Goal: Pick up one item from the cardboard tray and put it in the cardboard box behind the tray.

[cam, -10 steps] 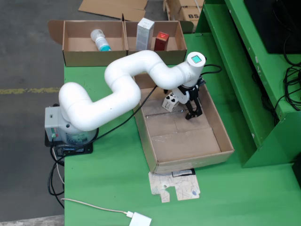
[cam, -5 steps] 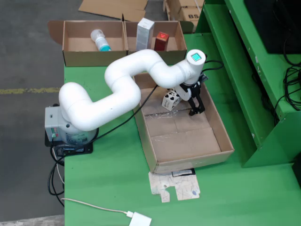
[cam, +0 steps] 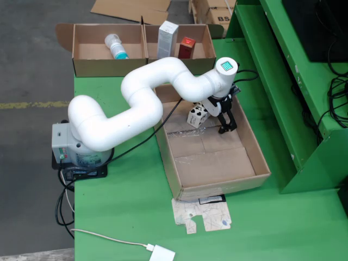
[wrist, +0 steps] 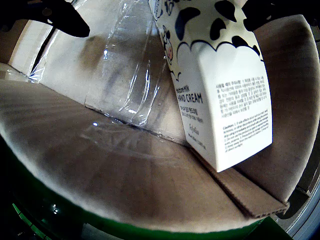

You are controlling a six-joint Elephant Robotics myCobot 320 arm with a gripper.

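A white hand cream box with black cow spots (cam: 197,116) stands near the middle of the far part of the open cardboard tray (cam: 217,168). My gripper (cam: 218,116) is down inside the tray at its far end, just right of the box. In the wrist view the box (wrist: 220,95) fills the upper right, close to the right finger (wrist: 272,12). The left finger (wrist: 55,15) stands well away from it, so the jaws are open and not clamped on it. The cardboard box (cam: 142,65) behind the tray has two compartments.
The left compartment holds a bottle with a teal cap (cam: 116,46). The right one holds a tall white box (cam: 167,38) and a red box (cam: 186,48). A flattened carton (cam: 202,215) lies in front of the tray. A white charger (cam: 162,254) lies at the table's front edge. A green frame (cam: 304,109) stands at the right.
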